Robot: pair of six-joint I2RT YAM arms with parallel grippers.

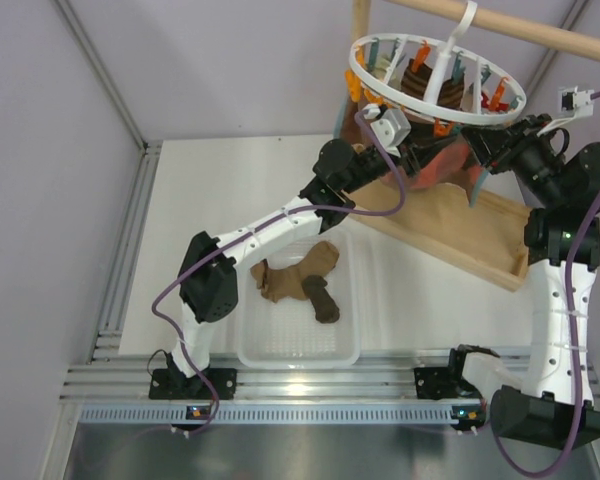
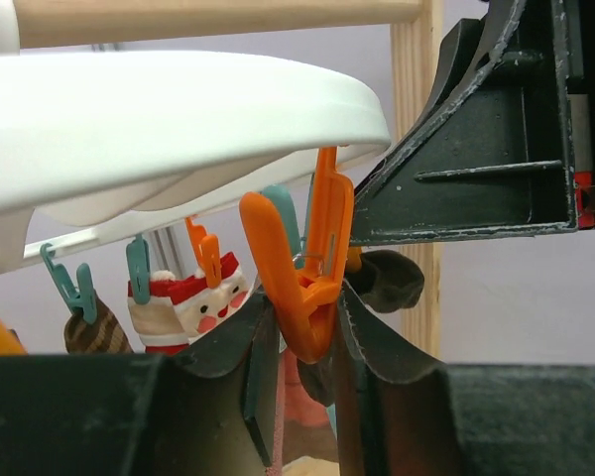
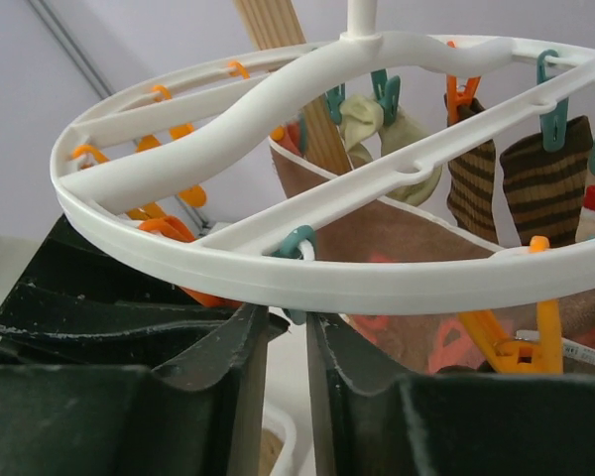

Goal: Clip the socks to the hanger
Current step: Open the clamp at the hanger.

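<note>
Top external view: the rod (image 1: 540,30) of a wooden frame carries the white round hanger (image 1: 355,68) by its hook. This lets the pegs dangle free for both arms, which reach up beneath the hanger. Below and left of the hanger, a white plastic basket (image 1: 300,360) holds the socks not yet clipped: tan socks (image 1: 290,278) and 1 dark brown sock (image 1: 323,300). Striped socks (image 3: 535,183) already hang from pegs on the hanger. The left gripper (image 2: 302,327) looks pinched on the lower end of an orange peg (image 2: 312,288) under the hanger's rim, probably to steady it. The right gripper (image 3: 288,332), just under that rim, shows only a narrow gap between its fingers. I cannot tell whether it holds anything. Below the hanger is a white table (image 1: 200,200), enclosed by plain pale walls (image 1: 60,150).
</note>
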